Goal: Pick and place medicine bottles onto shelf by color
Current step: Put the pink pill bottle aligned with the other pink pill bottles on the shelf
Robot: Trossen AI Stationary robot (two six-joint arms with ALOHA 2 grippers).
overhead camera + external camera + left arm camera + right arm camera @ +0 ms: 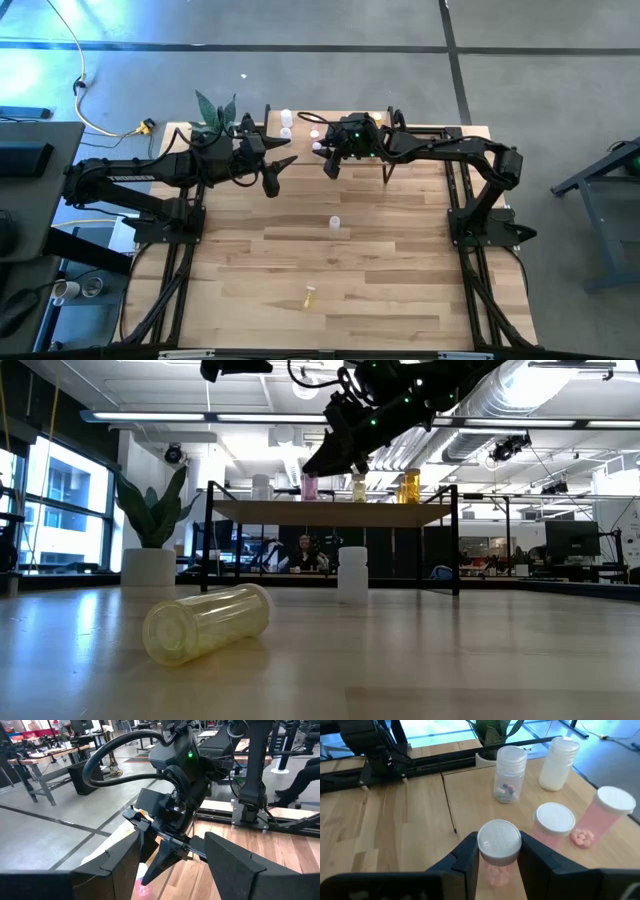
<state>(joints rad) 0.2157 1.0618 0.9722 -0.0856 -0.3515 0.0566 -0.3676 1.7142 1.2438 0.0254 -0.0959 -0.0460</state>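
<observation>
— Wooden table [400,280], smooth and pale. What hides?
— Arms cover most of the little shelf [335,512]. The right gripper [497,852] pinches a pink bottle [498,851] with a round white cap, over the shelf.
— And the left gripper [275,172]?
— Its fingers are spread, holding nothing, near the shelf. One yellow bottle [207,623] lies tipped over.

Two matte black jointed robot arms on black metal frame stands, each ending in a gripper with two broad, wedge-shaped dark fingers [227,865], the right gripper [330,166] carrying a boxy wrist housing with small green lights and a thick black cable looping over it.
</observation>
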